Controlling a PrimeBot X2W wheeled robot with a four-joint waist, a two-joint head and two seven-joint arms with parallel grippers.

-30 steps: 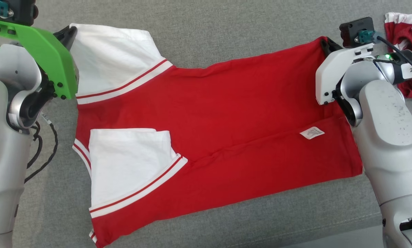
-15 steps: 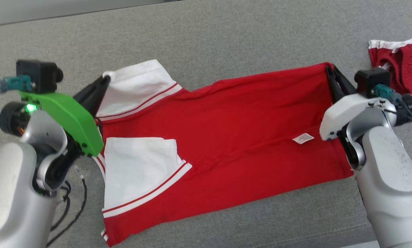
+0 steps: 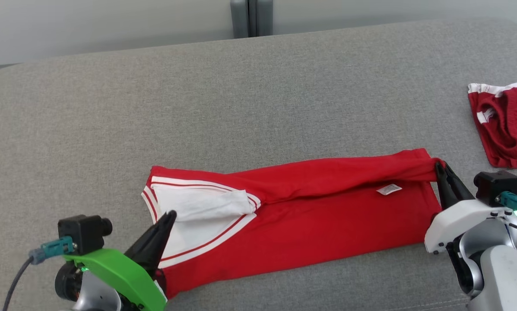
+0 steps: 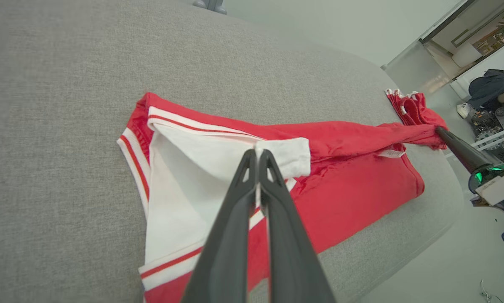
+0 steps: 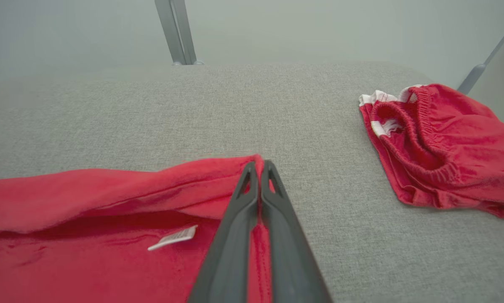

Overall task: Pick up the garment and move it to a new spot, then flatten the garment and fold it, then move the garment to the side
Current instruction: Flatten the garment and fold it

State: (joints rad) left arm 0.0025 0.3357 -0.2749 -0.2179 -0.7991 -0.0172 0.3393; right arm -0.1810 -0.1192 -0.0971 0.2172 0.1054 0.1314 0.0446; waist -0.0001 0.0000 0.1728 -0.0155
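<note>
Cloth in red and white, the garment (image 3: 318, 220) lies half folded on the near part of the grey cushion (image 3: 258, 99), its long axis running left to right in the head view. Its far long edge is lifted and laid toward the near side, over the lower layer. The left gripper (image 4: 258, 155) has its two dark fingers pressed together on the corner of a white sleeve (image 4: 285, 153), which is raised off the white panel beneath. The right gripper (image 5: 259, 165) is likewise clamped tight, its tips pinching the red hem corner at the garment's other end, just beyond a small white label (image 5: 174, 237) on the inner side. Well apart to the right, a second red piece with white trim (image 5: 441, 147) sits crumpled on the same cushion.
</note>
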